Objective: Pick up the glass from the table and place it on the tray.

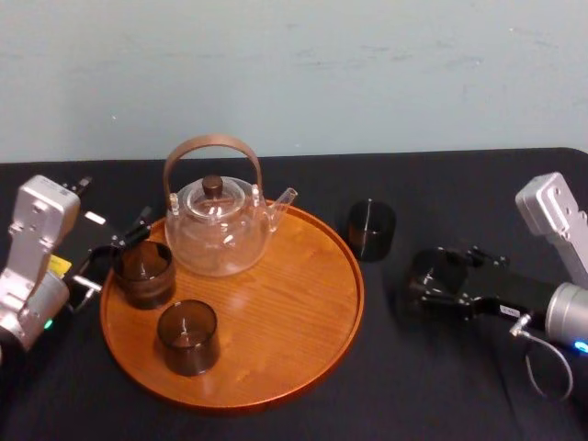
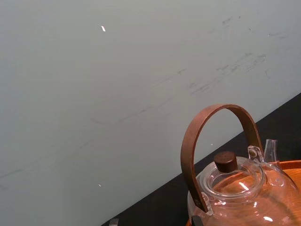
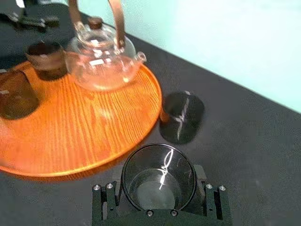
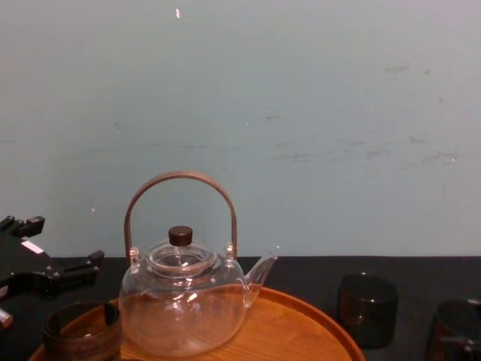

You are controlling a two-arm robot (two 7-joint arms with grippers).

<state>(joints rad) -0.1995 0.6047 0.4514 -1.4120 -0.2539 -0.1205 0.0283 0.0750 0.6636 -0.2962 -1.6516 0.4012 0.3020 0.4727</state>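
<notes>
Rightward of tray point(image 1: 323, 344), right claw point(image 1: 424, 281) clasps a glass point(image 3: 159, 178); left claw point(image 1: 117, 256) gapes open opposite.

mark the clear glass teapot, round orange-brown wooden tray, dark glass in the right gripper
clear glass teapot point(image 1: 218, 243): head view, belly
round orange-brown wooden tray point(image 1: 285, 308): head view, bare floor
dark glass point(image 3: 158, 181): right wrist view, base

In the chest view the tray point(image 4: 301, 320) is cut off by the lower edge, as are the dark glass point(image 4: 81, 331) standing on it at the left and the held glass point(image 4: 455, 327) at the lower right corner. In the left wrist view the glass teapot point(image 2: 235, 188) is cropped at the bottom and right. In the right wrist view its handle is cropped at the top, and the right gripper point(image 3: 159, 186) is partly covered by the held glass.
</notes>
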